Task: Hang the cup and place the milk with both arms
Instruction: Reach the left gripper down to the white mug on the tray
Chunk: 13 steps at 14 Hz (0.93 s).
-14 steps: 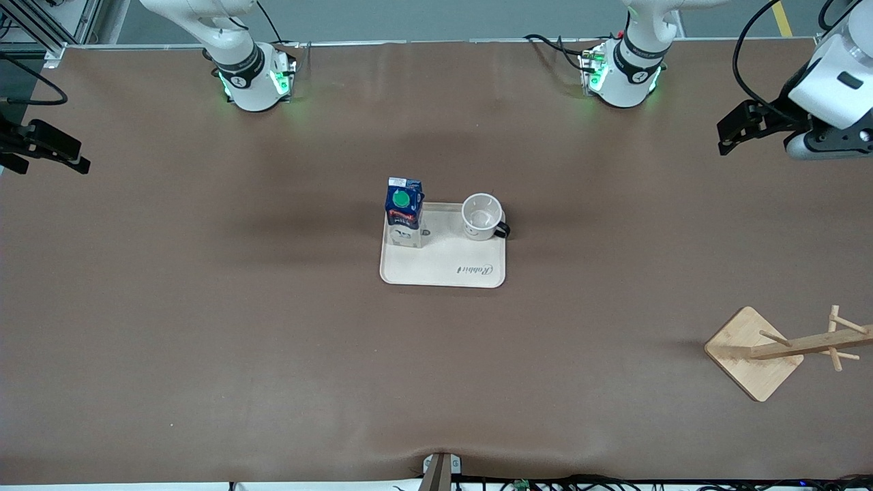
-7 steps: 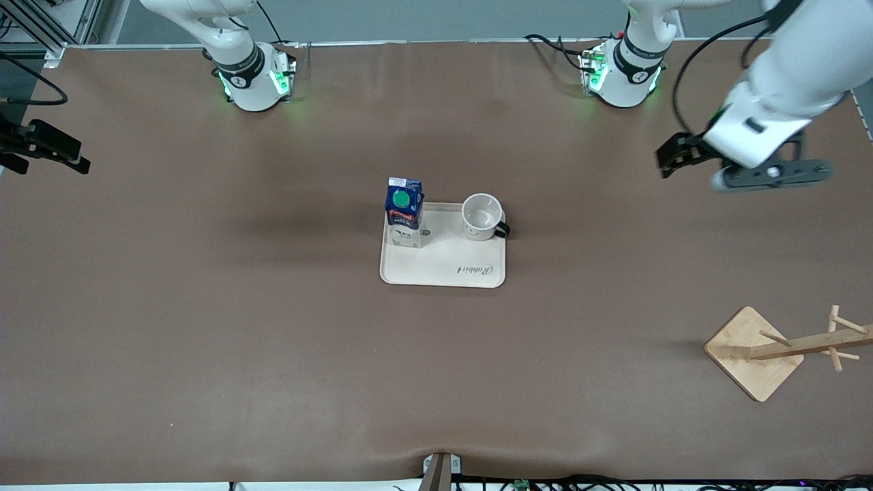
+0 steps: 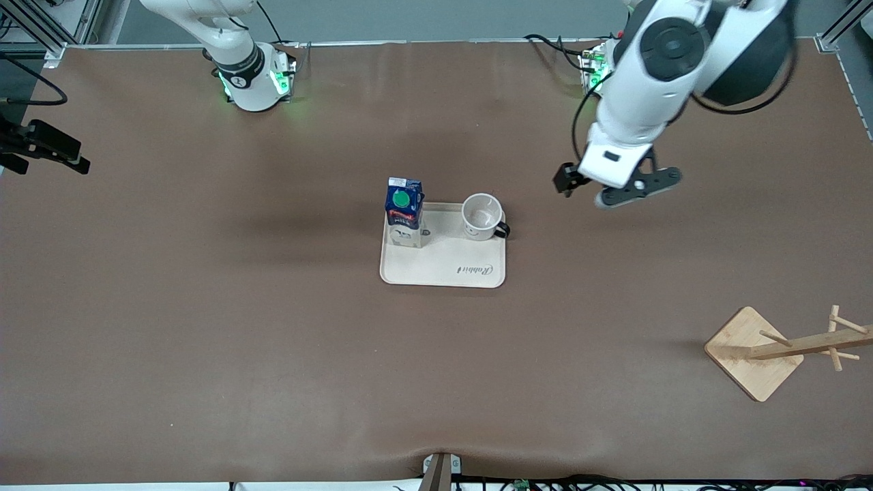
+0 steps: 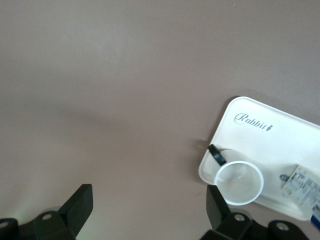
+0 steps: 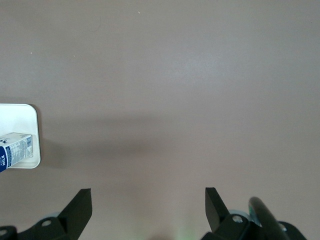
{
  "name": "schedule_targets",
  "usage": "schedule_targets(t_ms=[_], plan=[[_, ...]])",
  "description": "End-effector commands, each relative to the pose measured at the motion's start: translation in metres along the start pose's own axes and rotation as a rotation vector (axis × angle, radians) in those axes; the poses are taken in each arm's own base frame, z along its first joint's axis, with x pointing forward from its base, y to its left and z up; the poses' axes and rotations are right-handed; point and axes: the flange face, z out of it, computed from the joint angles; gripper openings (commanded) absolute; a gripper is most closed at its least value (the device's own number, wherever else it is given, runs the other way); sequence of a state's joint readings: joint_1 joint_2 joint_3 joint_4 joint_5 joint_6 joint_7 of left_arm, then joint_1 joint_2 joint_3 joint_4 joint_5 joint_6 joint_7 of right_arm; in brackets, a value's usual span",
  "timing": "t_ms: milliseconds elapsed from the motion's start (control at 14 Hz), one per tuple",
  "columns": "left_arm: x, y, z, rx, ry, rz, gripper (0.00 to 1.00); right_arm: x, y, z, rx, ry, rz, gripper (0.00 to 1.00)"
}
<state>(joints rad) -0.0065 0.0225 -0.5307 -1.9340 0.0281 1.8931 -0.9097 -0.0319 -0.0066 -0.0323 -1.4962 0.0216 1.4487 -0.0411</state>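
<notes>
Soft, even light from above falls on the flat brown table (image 3: 204,307), making only faint dark shadows beside the pale cream tray (image 3: 443,269) and small green glows at the white arm bases (the moving left arm (image 3: 641,88) looks a little smeared), and both wrist views look pale and slightly hazy.

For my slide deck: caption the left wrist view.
Open left gripper over brown table, beside cream tray holding white mug with black handle and milk carton.

Milk (image 5: 15,149) on tray (image 5: 22,116) corner; bare table (image 5: 175,90)
</notes>
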Motion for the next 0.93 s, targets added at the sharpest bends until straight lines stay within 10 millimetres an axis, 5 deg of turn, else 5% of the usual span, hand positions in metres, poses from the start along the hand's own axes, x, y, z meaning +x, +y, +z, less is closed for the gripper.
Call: schedule_targets(t_ms=[0,429,857], plan=[[-0.024,0.028,0.039,-0.021,-0.017,-0.1,1.0,0.002,-0.001,-0.001,-0.005,0.002,0.014,1.0],[-0.07,0.087,0.129,-0.003,-0.015,-0.358,0.9,0.002,0.0,-0.001,-0.004,0.002,0.016,1.0],[-0.093,0.11,0.19,0.027,-0.028,-0.514,0.79,0.003,-0.002,-0.003,-0.002,0.008,0.012,1.0]])
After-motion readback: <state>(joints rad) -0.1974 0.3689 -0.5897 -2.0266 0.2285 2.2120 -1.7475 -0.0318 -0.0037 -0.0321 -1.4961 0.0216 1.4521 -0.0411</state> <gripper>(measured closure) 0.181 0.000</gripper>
